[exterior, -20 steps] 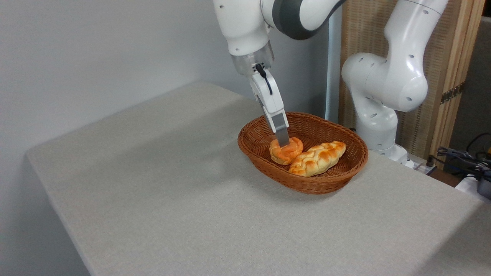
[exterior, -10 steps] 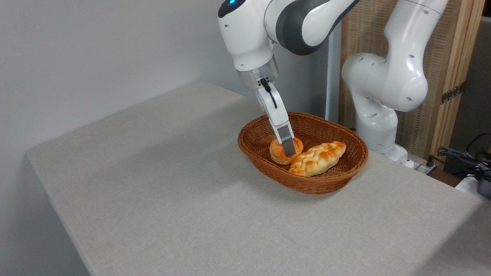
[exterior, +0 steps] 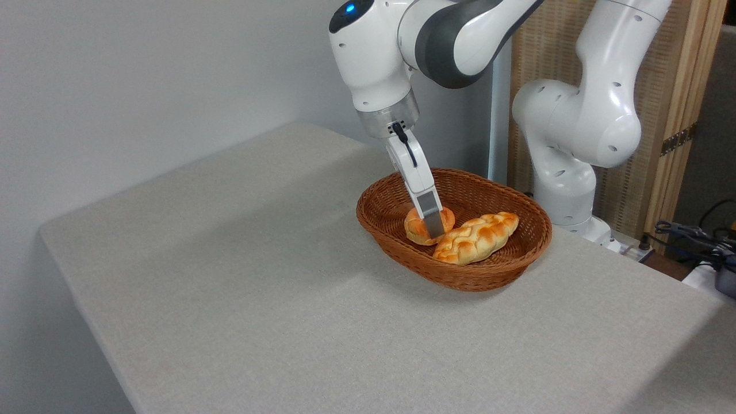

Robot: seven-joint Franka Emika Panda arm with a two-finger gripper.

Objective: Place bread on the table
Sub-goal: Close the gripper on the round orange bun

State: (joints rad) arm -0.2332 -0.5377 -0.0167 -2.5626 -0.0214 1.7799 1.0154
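Observation:
The bread, a small round orange-golden bun, lies in the left part of a brown woven basket on the light grey table. My gripper reaches down into the basket, tilted, with its tips at the bun. I see it edge-on: the near grey finger lies across the bun's front and hides the other finger. Whether the fingers press on the bun does not show. The bun still rests in the basket.
A longer, paler braided loaf lies right beside the bun in the basket, touching it. The arm's white base stands behind the basket, in front of a wooden slatted panel. Cables lie at the far right edge.
The gripper has come down and slightly right, from the bun's top to low across its front. Over the last half second it has hardly moved. The bun and loaf stay in place.

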